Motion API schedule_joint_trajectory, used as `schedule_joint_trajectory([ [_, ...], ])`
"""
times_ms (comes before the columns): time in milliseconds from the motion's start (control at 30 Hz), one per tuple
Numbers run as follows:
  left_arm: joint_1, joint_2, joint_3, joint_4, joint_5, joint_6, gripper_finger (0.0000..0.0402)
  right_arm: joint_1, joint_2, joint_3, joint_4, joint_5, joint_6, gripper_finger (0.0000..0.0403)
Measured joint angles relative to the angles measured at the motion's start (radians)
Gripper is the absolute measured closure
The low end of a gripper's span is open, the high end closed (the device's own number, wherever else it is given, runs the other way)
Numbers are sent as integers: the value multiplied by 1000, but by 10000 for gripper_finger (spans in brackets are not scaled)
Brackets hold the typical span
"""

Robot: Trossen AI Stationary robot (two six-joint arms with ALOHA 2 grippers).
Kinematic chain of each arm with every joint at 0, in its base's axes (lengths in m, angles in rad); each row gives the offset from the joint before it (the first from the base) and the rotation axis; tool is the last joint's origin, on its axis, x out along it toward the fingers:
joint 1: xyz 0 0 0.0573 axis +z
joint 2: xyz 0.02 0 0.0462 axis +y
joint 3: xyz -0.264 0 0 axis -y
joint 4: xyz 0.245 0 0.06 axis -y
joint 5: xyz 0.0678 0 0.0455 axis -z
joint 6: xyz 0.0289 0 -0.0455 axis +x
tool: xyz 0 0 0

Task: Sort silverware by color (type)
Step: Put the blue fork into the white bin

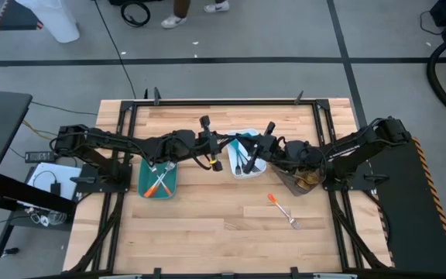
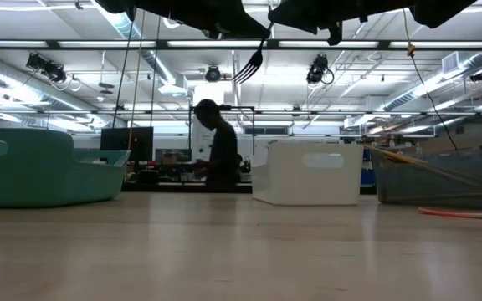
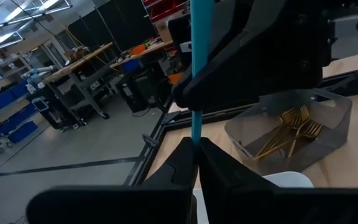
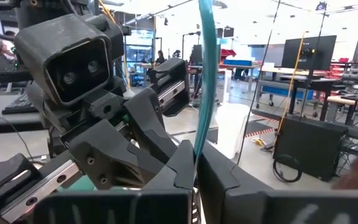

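Observation:
My left gripper (image 1: 210,146) and my right gripper (image 1: 259,147) face each other above the white tray (image 1: 255,165), which holds blue-handled pieces (image 1: 241,159). Each gripper is shut on the same slim blue handle. The left one's piece is a fork whose tines (image 2: 248,65) show in the low view. The right one's piece is the same fork. The teal tray (image 1: 147,190) holds orange-handled pieces (image 1: 159,182). Gold pieces (image 1: 310,180) lie in the grey-brown tray (image 1: 289,183). One orange-handled fork (image 1: 283,209) lies flat on the bare wood. My left gripper (image 3: 197,148) pinches the blue handle (image 3: 197,127) between its two fingers. The handle stands out across the fingers, and the fork is lifted clear of the table. My right gripper (image 4: 196,154) pinches the same curved blue handle (image 4: 201,134) between its two fingers, lifted clear, and the handle crosses the fingers.
The three trays sit in a row across the table's middle, under both arms. Bare wood lies toward the near edge around the loose fork. A black frame borders the table. A person (image 2: 217,146) stands in the room beyond the far edge.

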Motion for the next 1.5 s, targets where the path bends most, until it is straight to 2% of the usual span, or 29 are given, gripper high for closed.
schedule_joint_trajectory([
  [100, 0, 0, 0, -19, 4, -3, 360, 0, 0, 0, -15, -7, 1, 392],
  [233, -2, 0, 0, -48, -9, -36, 299, -2, 0, 0, -53, -25, 28, 392],
  [333, -10, -8, 0, -110, -13, -75, 257, -2, 0, 0, -127, -27, 58, 392],
  [433, -30, -17, 0, -194, -26, -131, 237, -2, 0, 0, -226, -38, 103, 392],
  [600, -65, -18, 0, -309, -39, -238, 239, -22, 0, 0, -404, -93, 196, 392],
  [800, -94, -18, 0, -441, -43, -338, 251, -80, 0, 10, -611, -242, 315, 392],
  [967, -126, -18, 0, -521, -43, -376, 253, -123, 1, 115, -873, -294, 330, 392],
  [1167, -164, -18, 0, -602, -30, -445, 253, -184, 0, 237, -1144, -435, 323, 392],
  [1300, -189, -18, 0, -656, -21, -495, 253, -221, 7, 291, -1335, -470, 342, 392],
  [1500, -227, -18, 0, -698, -20, -546, 253, -247, 9, 295, -1373, -562, 350, 392],
])
